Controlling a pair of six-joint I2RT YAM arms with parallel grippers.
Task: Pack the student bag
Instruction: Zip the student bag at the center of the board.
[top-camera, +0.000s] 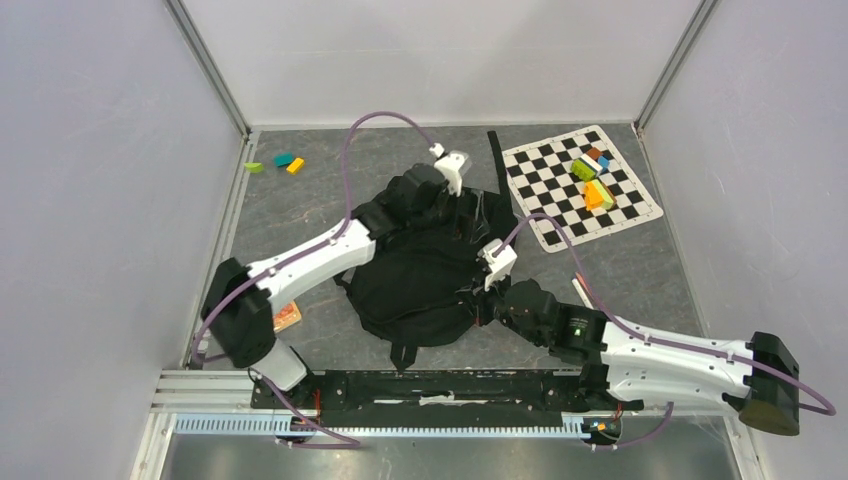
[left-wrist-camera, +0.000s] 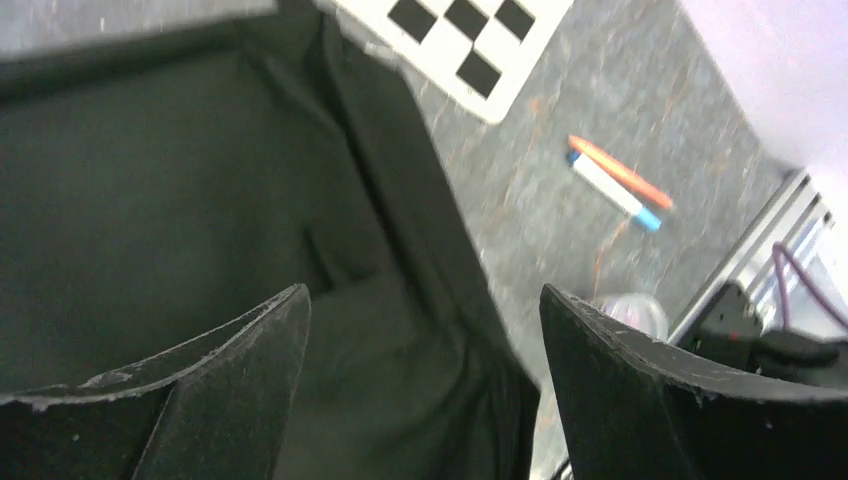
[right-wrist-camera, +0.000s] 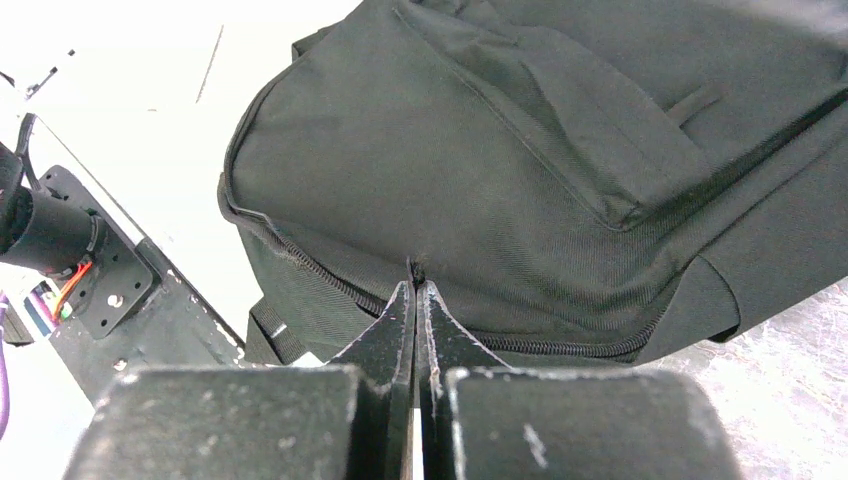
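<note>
The student bag (top-camera: 420, 285) lay at the centre of the top view: a large black backpack, slumped and creased, with a zip seam (right-wrist-camera: 310, 268) round its edge and a strap (top-camera: 494, 158) trailing toward the top. It was judged soft, light and limp, so it would sag if lifted by the cloth. Take hold at a zip pull or strap.

The left gripper (left-wrist-camera: 422, 300) hung over it, fingers spread wide. The right gripper (right-wrist-camera: 415, 292) had its fingers pressed together at the seam. Whether a pull sat between them could not be told.

Overhead view looks down from behind; both wrist views press close to the student bag (top-camera: 420, 285).
</note>
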